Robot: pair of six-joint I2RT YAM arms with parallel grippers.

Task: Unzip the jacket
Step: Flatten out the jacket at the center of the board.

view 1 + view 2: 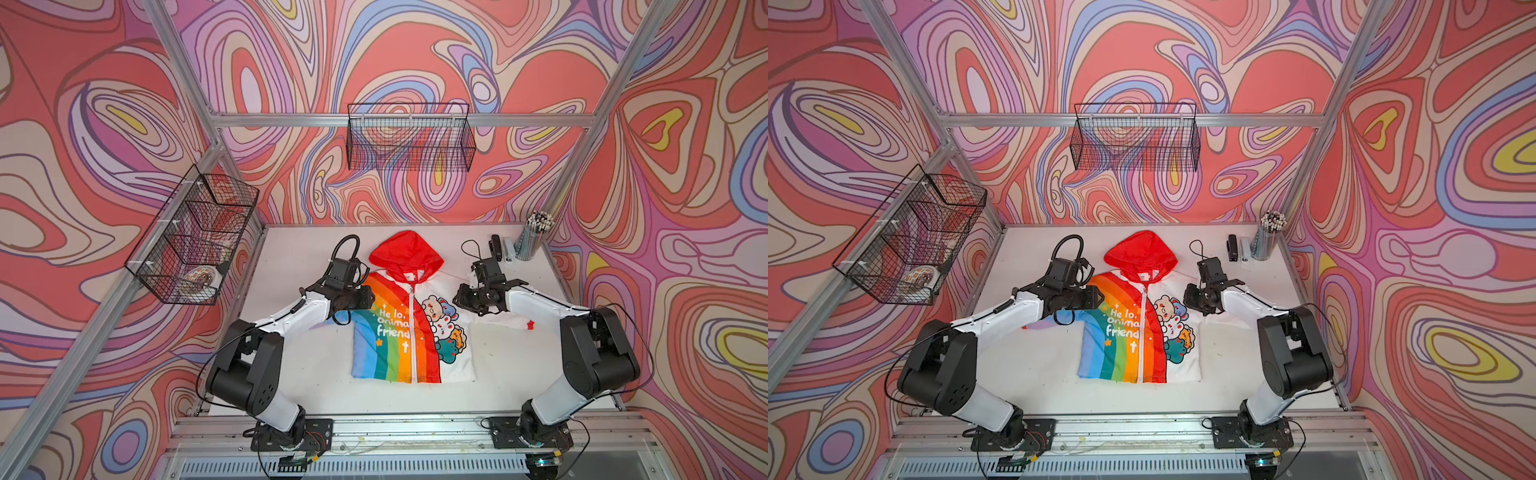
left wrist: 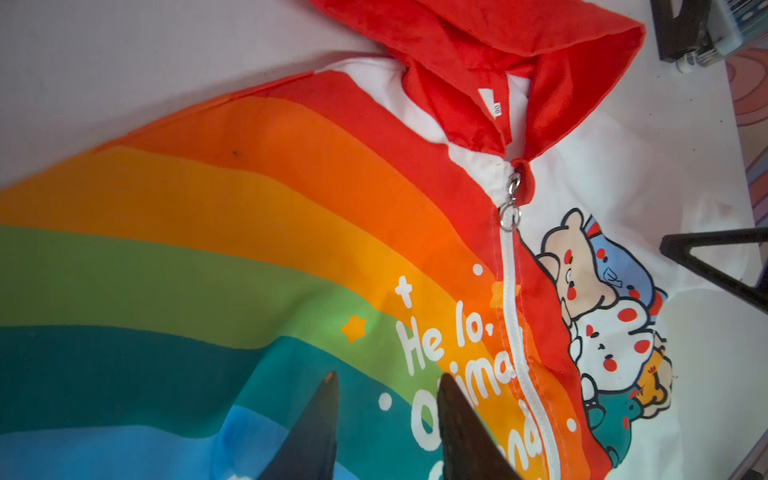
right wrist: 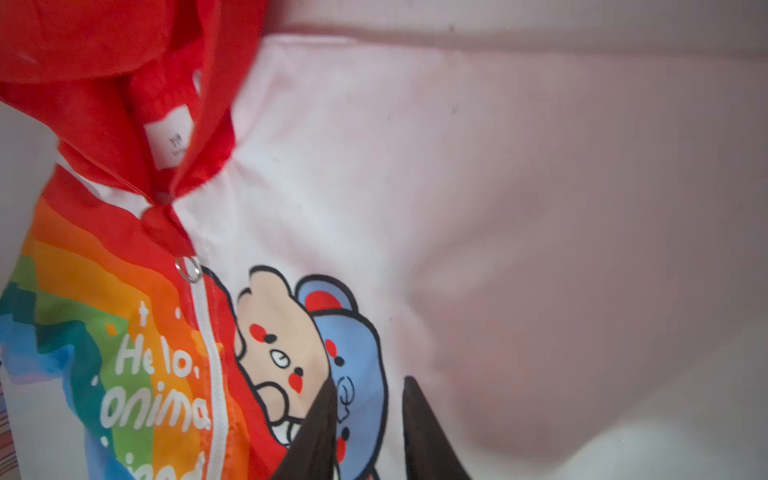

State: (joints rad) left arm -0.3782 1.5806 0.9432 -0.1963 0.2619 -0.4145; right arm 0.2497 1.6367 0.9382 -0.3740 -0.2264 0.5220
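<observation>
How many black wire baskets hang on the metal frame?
2. The black wire basket with dividers hangs on the side rail at the robot's left; the plain black wire basket hangs on the back rail. None looks hidden.

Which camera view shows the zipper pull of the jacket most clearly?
The left wrist view: the zipper pull is large and sharp, with its ring plainly visible. The right wrist view shows the pull smaller and somewhat blurred. In both top views it is only a tiny speck.
</observation>
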